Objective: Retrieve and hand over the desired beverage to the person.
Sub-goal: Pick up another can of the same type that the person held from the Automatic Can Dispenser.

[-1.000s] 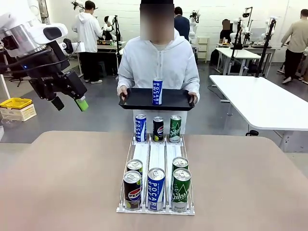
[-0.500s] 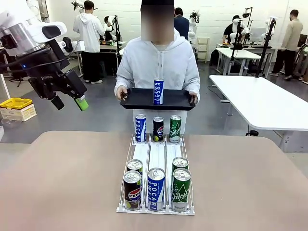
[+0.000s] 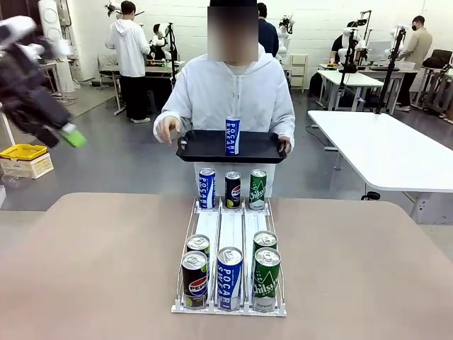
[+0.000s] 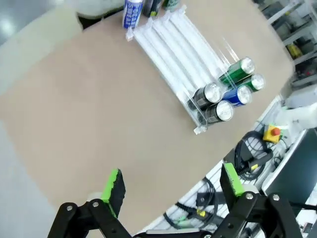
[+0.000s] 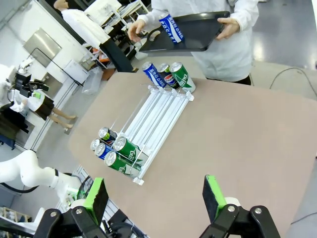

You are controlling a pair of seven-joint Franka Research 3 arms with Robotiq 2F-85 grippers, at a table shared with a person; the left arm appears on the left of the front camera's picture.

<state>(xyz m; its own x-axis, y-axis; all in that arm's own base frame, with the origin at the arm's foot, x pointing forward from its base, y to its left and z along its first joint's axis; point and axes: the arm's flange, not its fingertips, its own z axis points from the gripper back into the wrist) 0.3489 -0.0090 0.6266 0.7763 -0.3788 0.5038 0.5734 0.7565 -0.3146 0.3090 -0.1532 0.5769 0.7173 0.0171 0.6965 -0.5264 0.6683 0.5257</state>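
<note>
A broad tan-brown table (image 3: 85,269) spans the foreground, with a white three-lane wire rack (image 3: 231,225) standing at its middle. To the far left a shallow yellow plastic bin (image 3: 23,151) rests on a cream box (image 3: 30,168) on the glossy grey floor (image 3: 141,170). A long white table (image 3: 382,149) stands well apart on the right. Farther back, a figure in a white hooded top and black trousers (image 3: 130,49) faces away. Below the tan table's near edge, a small yellow box with a red button (image 4: 273,133) sits beside coiled black cables (image 4: 250,153).

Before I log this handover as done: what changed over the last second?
The robot's left hand swung away leftward, open and empty. The person in the white hooded sweatshirt lifted one hand off the black rectangular tray. The blue-and-white Pocari can on it and the other cans in the white wire rack stayed put.
</note>
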